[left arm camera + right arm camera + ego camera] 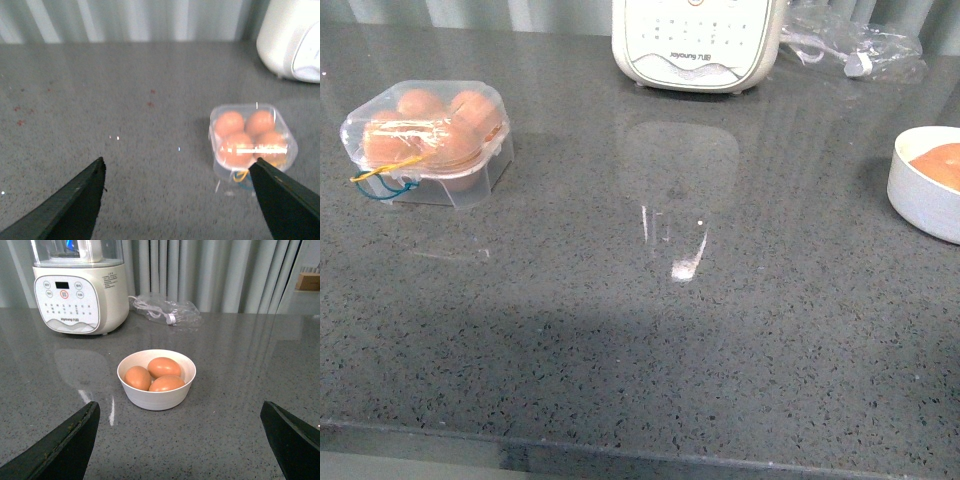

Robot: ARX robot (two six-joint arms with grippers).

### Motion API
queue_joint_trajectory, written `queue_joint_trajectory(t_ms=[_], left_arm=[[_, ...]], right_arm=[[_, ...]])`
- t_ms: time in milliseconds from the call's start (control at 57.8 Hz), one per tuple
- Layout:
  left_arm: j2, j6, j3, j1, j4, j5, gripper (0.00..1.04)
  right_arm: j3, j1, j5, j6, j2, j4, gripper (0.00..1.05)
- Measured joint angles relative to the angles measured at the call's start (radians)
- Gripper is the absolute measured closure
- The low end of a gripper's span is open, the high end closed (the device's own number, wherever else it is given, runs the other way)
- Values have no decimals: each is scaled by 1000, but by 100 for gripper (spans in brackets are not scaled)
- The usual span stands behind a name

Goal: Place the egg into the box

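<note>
Front view: box [425, 140] sits near the bench's [640, 340] far left corner, lid down over four brown eggs, blue-and-yellow wire tie [382, 180] at its near side; white bowl [923, 190] at the right edge, cream appliance [698, 42] at the far edge. Left end effector [177, 172] spread wide, holding nothing, box beside one fingertip. Right end effector [180, 415] also wide apart and empty, facing the bowl, where three eggs lie, one egg [164, 367] uppermost.
</note>
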Motion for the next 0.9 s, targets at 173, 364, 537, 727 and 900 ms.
queue_joint_trajectory(t_ms=[173, 364, 537, 727, 900], left_arm=[[-102, -90, -132, -76, 117, -61, 51], [-212, -110, -233, -156, 106, -143, 92], [-315, -118, -293, -224, 62, -211, 101], [-418, -120, -332, -317, 2, -293, 101], [-481, -120, -351, -317, -44, -295, 101]], right_arm=[[0, 0, 0, 0, 0, 0, 7], [0, 0, 0, 0, 0, 0, 7], [0, 0, 0, 0, 0, 0, 7], [0, 0, 0, 0, 0, 0, 7], [0, 0, 0, 0, 0, 0, 7]])
